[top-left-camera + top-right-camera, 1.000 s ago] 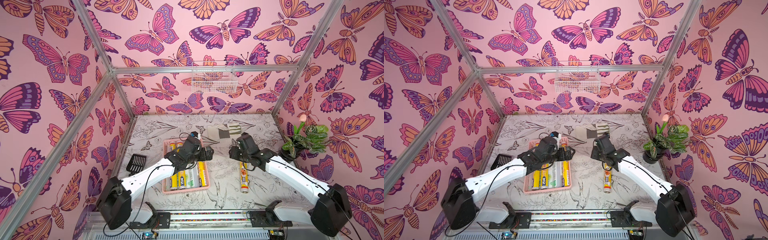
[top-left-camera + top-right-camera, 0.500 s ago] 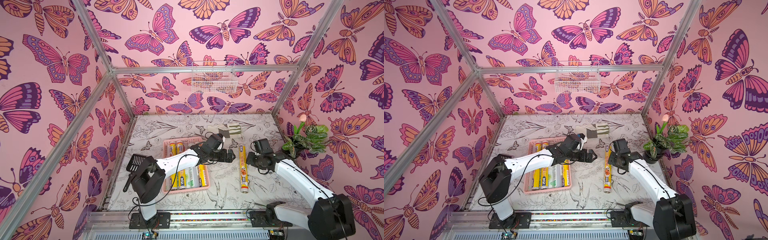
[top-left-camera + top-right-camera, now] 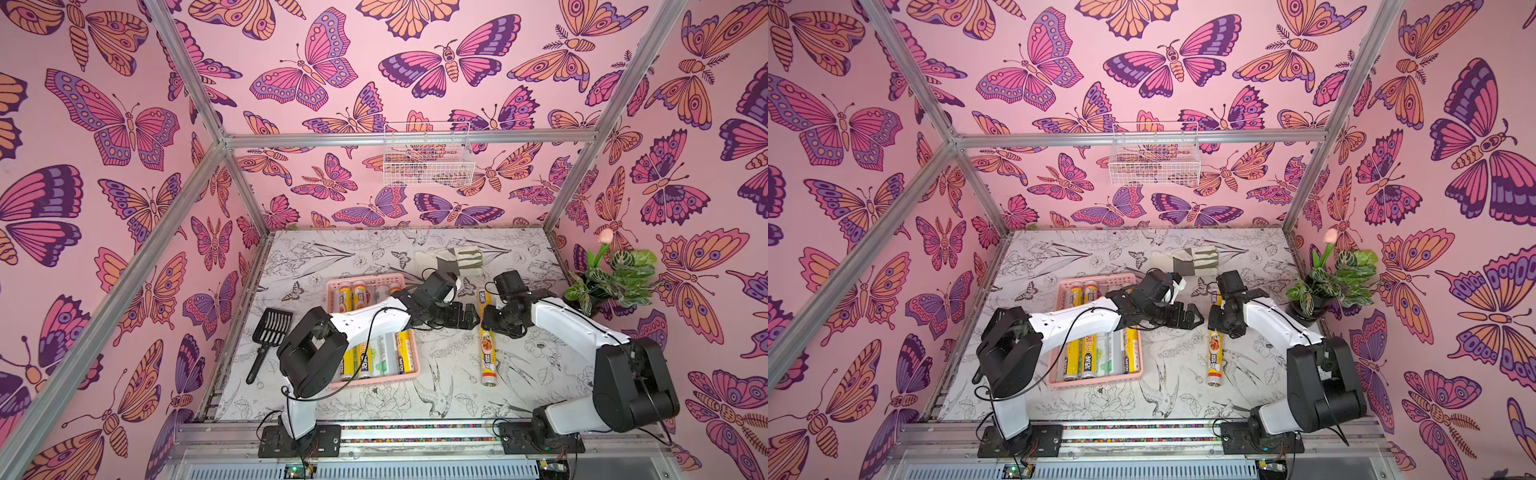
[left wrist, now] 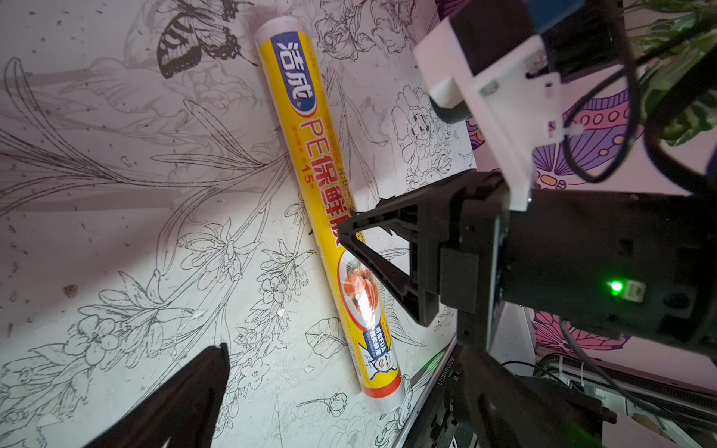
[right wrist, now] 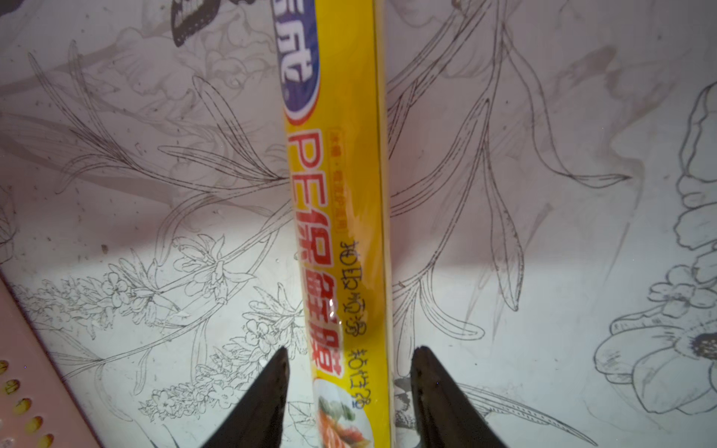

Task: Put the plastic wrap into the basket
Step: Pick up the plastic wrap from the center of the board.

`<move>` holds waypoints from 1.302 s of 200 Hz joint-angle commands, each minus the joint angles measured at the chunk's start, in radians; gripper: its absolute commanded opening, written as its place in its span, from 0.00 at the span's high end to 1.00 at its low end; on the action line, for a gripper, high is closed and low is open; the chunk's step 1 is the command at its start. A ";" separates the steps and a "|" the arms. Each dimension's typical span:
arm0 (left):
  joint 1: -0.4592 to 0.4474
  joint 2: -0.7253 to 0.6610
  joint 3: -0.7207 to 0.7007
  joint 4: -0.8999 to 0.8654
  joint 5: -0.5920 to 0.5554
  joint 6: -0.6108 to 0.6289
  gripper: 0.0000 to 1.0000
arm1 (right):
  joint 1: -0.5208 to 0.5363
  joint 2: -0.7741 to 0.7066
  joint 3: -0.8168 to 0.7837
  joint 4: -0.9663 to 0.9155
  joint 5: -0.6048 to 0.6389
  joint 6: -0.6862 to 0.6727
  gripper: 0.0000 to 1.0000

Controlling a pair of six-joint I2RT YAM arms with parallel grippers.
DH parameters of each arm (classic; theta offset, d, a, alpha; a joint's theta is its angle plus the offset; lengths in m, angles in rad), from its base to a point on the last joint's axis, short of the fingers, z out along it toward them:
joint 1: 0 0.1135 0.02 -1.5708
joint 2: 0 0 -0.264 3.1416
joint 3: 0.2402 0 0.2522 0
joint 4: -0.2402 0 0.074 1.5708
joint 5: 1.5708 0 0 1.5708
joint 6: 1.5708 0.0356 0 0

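Right gripper (image 5: pixel 349 355): jaws part-open, one fingertip on each side of the yellow roll (image 5: pixel 341 194). A thin gap shows on both sides, so I'm straddling it, not clamped. The straddle point is about mid-length, a bit toward the far end. The roll lies flat on the table (image 3: pixel 457 399), long axis front to back, label up. Its blue logo end points to the back wall, the food picture end is nearer the front.

Left gripper (image 3: pixel 1194 319): reached across the basket (image 3: pixel 374 380), just beside my right gripper, on the basket side of the roll. Jaws look spread: its wrist view shows one finger (image 4: pixel 194 395) well off to the side with nothing between. It holds nothing. Can't tell whether its tips touch the roll.

The basket is pink with perforated walls. It sits left of the loose roll, near but apart, roughly parallel to it. Other rolls (image 3: pixel 380 359) lie in it side by side, lengthwise, yellow ones mixed with whitish ones in green print. My left arm covers their middles, so no count.

Further out:
- black slotted scoop (image 3: pixel 272 328) on the table left of the basket
- pale folded cloth (image 3: pixel 451 259) toward the back
- potted plant (image 3: pixel 615 278) at the right edge
- white wire basket (image 3: pixel 428 160) hung on the back wall rail
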 commanded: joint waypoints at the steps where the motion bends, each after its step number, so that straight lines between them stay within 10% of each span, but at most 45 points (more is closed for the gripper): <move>1: -0.004 0.018 0.016 -0.010 0.013 0.007 0.00 | -0.005 0.044 0.037 -0.038 0.001 -0.040 0.45; 147: 0.009 -0.006 -0.004 -0.034 -0.007 0.018 0.00 | -0.002 0.184 0.071 -0.038 -0.019 -0.081 0.52; 260: 0.018 -0.147 -0.088 -0.033 -0.169 0.044 0.00 | 0.009 -0.100 0.077 -0.033 -0.106 -0.010 0.68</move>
